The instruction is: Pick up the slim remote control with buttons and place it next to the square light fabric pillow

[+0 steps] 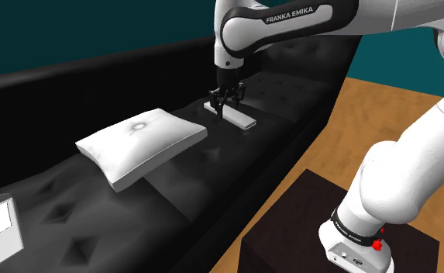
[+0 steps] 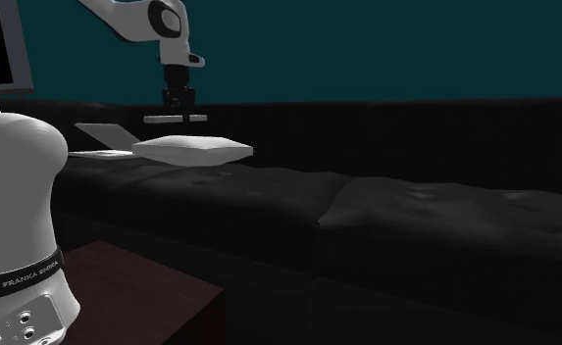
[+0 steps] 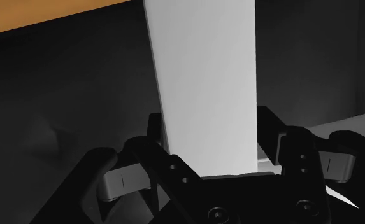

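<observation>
Right now your all-black two-finger gripper (image 1: 227, 100) is closed across the slim flat white remote control (image 1: 236, 117), holding it just above the black tufted sofa (image 1: 294, 116), near the square white pillow (image 1: 139, 143). With only its narrow edges pinched, it could pivot or slip. Carried low, it could snag the pillow's raised corner.

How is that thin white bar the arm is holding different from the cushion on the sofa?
The remote control is a slim, flat, long slab; the pillow is square, puffy and dimpled in the middle. The pillow is plainly the bigger. The remote control is clasped between the black fingers, seemingly above the seat; the pillow lies free on the black sofa. Both look plain white.
</observation>
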Robot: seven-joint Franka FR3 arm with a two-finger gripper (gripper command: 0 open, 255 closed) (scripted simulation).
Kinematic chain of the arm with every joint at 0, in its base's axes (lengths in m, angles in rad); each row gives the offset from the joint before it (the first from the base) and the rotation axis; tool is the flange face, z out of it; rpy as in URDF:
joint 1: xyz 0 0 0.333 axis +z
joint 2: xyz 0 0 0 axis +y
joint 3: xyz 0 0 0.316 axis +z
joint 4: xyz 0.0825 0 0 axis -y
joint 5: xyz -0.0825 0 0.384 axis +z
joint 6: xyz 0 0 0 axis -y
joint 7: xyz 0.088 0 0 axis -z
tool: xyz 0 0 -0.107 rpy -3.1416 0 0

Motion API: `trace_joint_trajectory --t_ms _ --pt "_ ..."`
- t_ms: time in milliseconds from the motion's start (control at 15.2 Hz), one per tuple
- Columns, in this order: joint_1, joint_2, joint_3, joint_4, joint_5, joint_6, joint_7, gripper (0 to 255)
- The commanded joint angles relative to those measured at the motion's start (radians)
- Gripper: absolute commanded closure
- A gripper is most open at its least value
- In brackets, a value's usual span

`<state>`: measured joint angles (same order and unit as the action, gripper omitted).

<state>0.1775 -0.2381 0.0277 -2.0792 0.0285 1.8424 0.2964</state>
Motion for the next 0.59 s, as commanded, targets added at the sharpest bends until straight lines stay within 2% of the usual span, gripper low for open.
trace_joint_trajectory --t_ms 0,528 --pt "0.022 -0.01 0.033 -0.012 0.008 0.004 0.053 255" --pt "0.094 -0.001 0.144 -0.014 0.034 0.02 0.225 255"
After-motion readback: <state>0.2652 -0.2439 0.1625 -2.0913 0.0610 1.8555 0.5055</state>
